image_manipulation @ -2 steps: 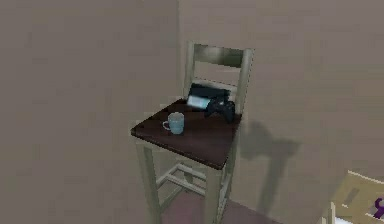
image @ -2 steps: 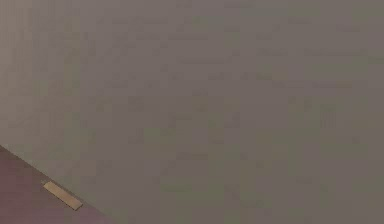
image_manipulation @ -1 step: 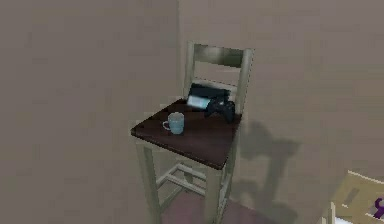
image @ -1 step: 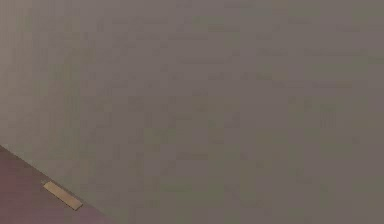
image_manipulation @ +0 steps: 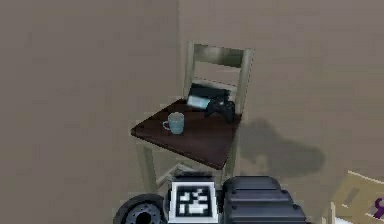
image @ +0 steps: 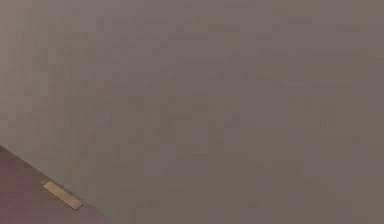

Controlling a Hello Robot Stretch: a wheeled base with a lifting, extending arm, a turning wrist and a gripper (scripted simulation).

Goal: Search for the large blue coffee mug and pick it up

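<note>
While the forward view gives me a bare grey-brown wall (image: pixel 220 100), a wedge of dark floor (image: pixel 18 195) and a small tan strip (image: pixel 62 196) at its lower left, the interest lies to the side.

In the arm side view a pale wooden chair (image_manipulation: pixel 220 58) stands in a corner. The mug (image_manipulation: pixel 175 123) stands upright on its dark seat (image_manipulation: pixel 195 145), toward the seat's left. It is apart from a dark boxy thing (image_manipulation: pixel 203 97) and a dark controller-shaped thing (image_manipulation: pixel 222 109) nearer the backrest.

The mug looks squat and round, a pale greyish blue, mouth up. A handle may jut from its left side, though it is too small to be sure.

I'd judge it stiff, glazed and rather slippery, with some weight, and liable to chip if knocked off the seat. The surest hold would be across the body, just under the rim.

At the bottom edge sit the arm's dark ribbed bar (image_manipulation: pixel 262 200) and a white marked square (image_manipulation: pixel 194 203). Left of them is the end effector (image_manipulation: pixel 140 212), a rounded dark body. Its far end I can't make out, so I cannot tell whether it is grasping anything.
</note>
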